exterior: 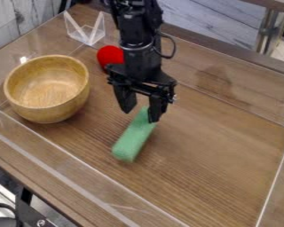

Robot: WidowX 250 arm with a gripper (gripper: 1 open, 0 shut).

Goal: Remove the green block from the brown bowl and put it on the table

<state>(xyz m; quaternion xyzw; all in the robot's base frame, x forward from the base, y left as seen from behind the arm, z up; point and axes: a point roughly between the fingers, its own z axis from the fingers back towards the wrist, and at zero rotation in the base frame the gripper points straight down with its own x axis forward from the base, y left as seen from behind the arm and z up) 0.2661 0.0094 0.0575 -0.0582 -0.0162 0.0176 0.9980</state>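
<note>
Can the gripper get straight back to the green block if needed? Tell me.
Probably yes. The gripper hangs open directly above the green block, which lies flat on the table, with nothing between them and the brown bowl well off to the side.

My black arm (135,35) ran off the top edge and covered a small part of the round red toy (107,57). The clear plastic stand (85,29) was to the left of it. Picture edges cut the wood-grain table (216,160).
</note>
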